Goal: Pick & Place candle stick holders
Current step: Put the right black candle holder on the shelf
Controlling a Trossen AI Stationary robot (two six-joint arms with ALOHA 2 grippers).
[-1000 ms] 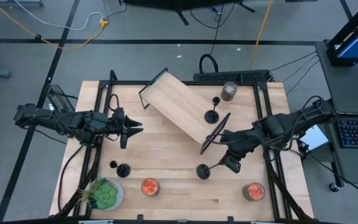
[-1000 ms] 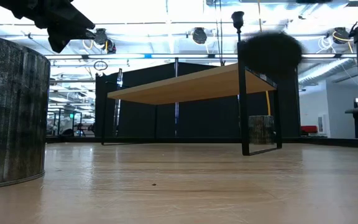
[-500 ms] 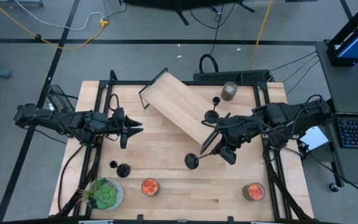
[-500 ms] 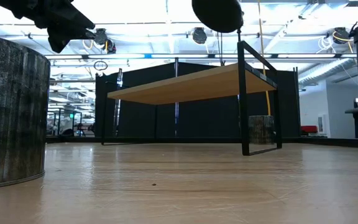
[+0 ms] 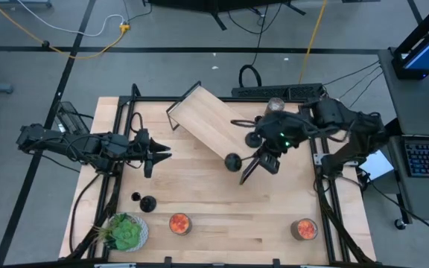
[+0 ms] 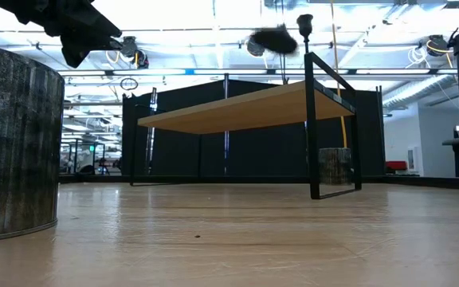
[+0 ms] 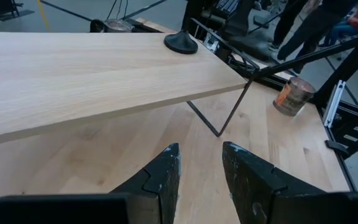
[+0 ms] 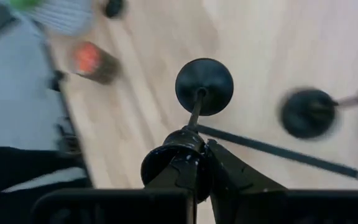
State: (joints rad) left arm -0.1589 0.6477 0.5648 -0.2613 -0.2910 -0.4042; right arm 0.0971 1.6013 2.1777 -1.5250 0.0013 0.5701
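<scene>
Your carried candle stick holder (image 5: 237, 158) is off the table, lying roughly level in the air over the near end of the wooden shelf (image 5: 213, 124), with its round base (image 8: 204, 86) pointing away from the arm and its cup end caught in the right gripper (image 8: 194, 163), whose fingers are pinched tight around the cup and the top of the stem. In the low view you see it only as a dark blur (image 6: 274, 39) above the shelf's top board. From the right wrist you can see a second candle stick holder (image 8: 307, 112) standing on the shelf board just beside the carried one; the left wrist camera shows the same piece as a dark round base (image 7: 181, 43) near the far edge of the board. Your third candle stick holder (image 5: 144, 201) stands well apart, on the bare table (image 5: 199, 186) near the front left, just above the green plant (image 5: 124, 231). Next to the plant along the front edge sits a jar with an orange-red top (image 5: 179, 223), and another such jar (image 5: 303, 228) sits toward the front right corner. A grey cylindrical jar (image 5: 275, 106) shows at the back of the table, partly covered by the right arm. Your left gripper (image 5: 162, 154) hangs over the left side of the table, pointing toward the shelf, its two fingers (image 7: 161, 176) parted with a narrow gap between them and nothing held.
</scene>
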